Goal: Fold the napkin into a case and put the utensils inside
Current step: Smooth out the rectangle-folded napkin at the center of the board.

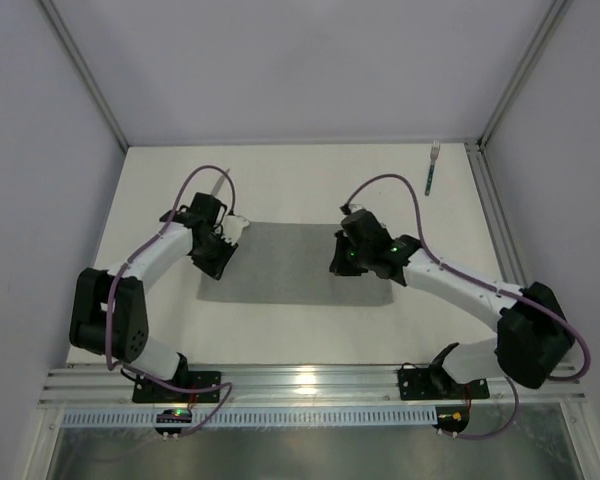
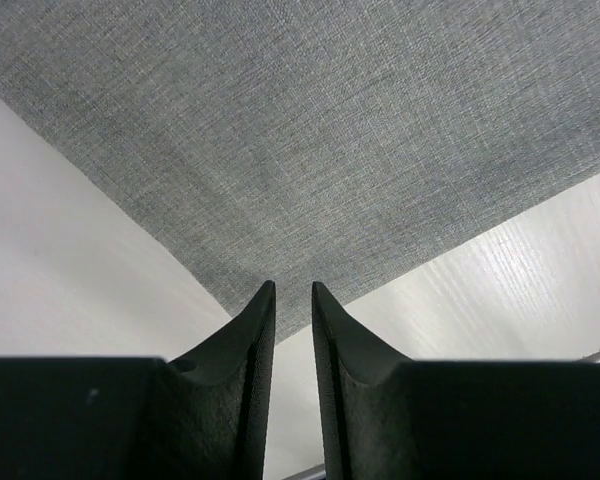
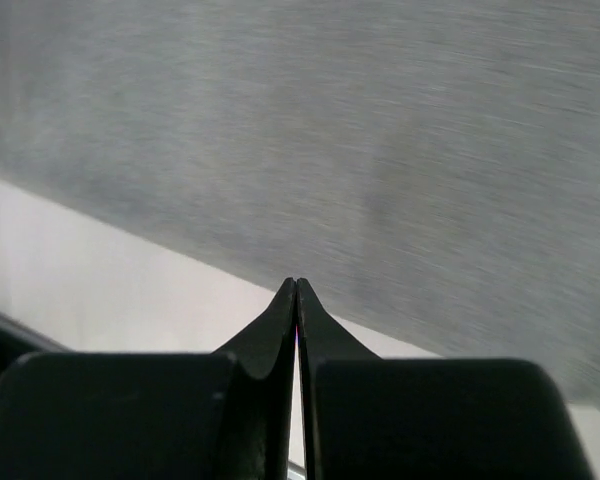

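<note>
The grey napkin (image 1: 290, 265) lies flat as a wide rectangle in the middle of the table. My left gripper (image 1: 218, 262) is at its left edge. In the left wrist view the napkin (image 2: 310, 130) has a corner just beyond my left gripper (image 2: 293, 287), whose jaws stand a narrow gap apart with nothing between them. My right gripper (image 1: 340, 262) is over the napkin's right part. In the blurred right wrist view it (image 3: 296, 282) is shut and empty, near the napkin's (image 3: 380, 150) edge. The fork (image 1: 432, 168) lies far right at the back. The knife lies just behind my left gripper, partly hidden by it.
A metal frame rail (image 1: 485, 200) runs along the table's right side. White walls close in the back and the sides. The arm bases sit on the rail (image 1: 310, 380) at the near edge.
</note>
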Robot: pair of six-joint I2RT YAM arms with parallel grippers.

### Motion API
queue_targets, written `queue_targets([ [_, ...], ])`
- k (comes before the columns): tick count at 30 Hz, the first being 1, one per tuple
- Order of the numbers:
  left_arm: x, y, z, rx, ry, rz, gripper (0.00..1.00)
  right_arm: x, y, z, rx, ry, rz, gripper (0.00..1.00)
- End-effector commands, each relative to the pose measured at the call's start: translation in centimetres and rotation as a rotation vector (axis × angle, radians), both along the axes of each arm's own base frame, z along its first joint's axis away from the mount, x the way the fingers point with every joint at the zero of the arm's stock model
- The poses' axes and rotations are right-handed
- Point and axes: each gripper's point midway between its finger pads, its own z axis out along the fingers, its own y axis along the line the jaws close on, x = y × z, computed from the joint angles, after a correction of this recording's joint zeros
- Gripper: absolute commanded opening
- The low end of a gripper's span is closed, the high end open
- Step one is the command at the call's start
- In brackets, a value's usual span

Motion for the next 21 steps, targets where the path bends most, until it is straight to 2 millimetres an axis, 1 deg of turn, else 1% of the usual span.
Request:
queue_targets([
  [1,-0.5,1.1,-0.7,0.043,0.033,0.013,0.22,-0.3,9.1,0.7,0.146,-0.015,0.235,0.03],
  [2,-0.6,1.4,-1.2,0.052,0.048,0.025,0.2,-0.7,10.7,0.7,0.165,-0.009,0.274,0.03],
  [3,-0.7,1.8,-1.6,0.058,0.063,0.043,0.2,-1.3,13.2,1.2,0.2,-0.026,0.332,0.03],
  [4,-0.7,2.7,-2.2,0.073,0.082,0.083,0.2,-1.5,15.3,1.0,0.23,-0.011,0.377,0.03],
  [5,-0.6,3.2,-2.6,0.086,0.088,0.104,0.2,-1.9,16.7,1.0,0.258,-0.004,0.402,0.03],
  [6,-0.4,3.8,-2.9,0.1,0.088,0.124,0.2,-1.8,18.3,1.5,0.304,-0.017,0.426,0.03],
  [7,-0.3,4.2,-3.4,0.122,0.095,0.135,0.19,-2.5,19.7,1.7,0.331,-0.011,0.459,0.03],
  [8,-0.2,4.3,-3.7,0.126,0.091,0.139,0.19,-2.9,20.8,0.6,0.344,0.021,0.472,0.03],
  [10,-0.3,4.2,-4.2,0.125,0.102,0.138,0.19,-3.1,21.4,-0.6,0.342,0.049,0.481,0.03],
  [11,-0.5,4.2,-4.5,0.124,0.115,0.136,0.19,-3.2,21.5,-1.6,0.333,0.069,0.474,0.03],
  [13,-0.7,4.2,-4.8,0.126,0.124,0.133,0.19,-3.6,21.0,-4.6,0.297,0.134,0.445,0.03],
  [15,-0.8,4.3,-5.3,0.13,0.129,0.131,0.19,-3.9,19.7,-7.7,0.244,0.208,0.399,0.03],
  [16,-0.9,4.3,-5.4,0.133,0.135,0.131,0.19,-4.5,18.4,-9.4,0.217,0.251,0.374,0.03],
  [17,-1.0,4.4,-5.7,0.14,0.143,0.135,0.19,-4.2,17.7,-10.0,0.221,0.259,0.348,0.03],
  [18,-1.0,4.6,-6.0,0.148,0.146,0.137,0.19,-4.5,16.6,-10.7,0.209,0.283,0.325,0.03],
  [19,-1.1,4.6,-6.3,0.154,0.149,0.141,0.19,-4.8,15.6,-11.2,0.214,0.288,0.305,0.03],
  [20,-1.1,4.6,-6.4,0.154,0.152,0.14,0.19,-4.7,15.0,-11.2,0.211,0.287,0.291,0.03],
  [21,-1.1,5.3,-6.8,0.192,0.154,0.145,0.18,-4.9,13.7,-11.8,0.193,0.299,0.268,0.03],
])
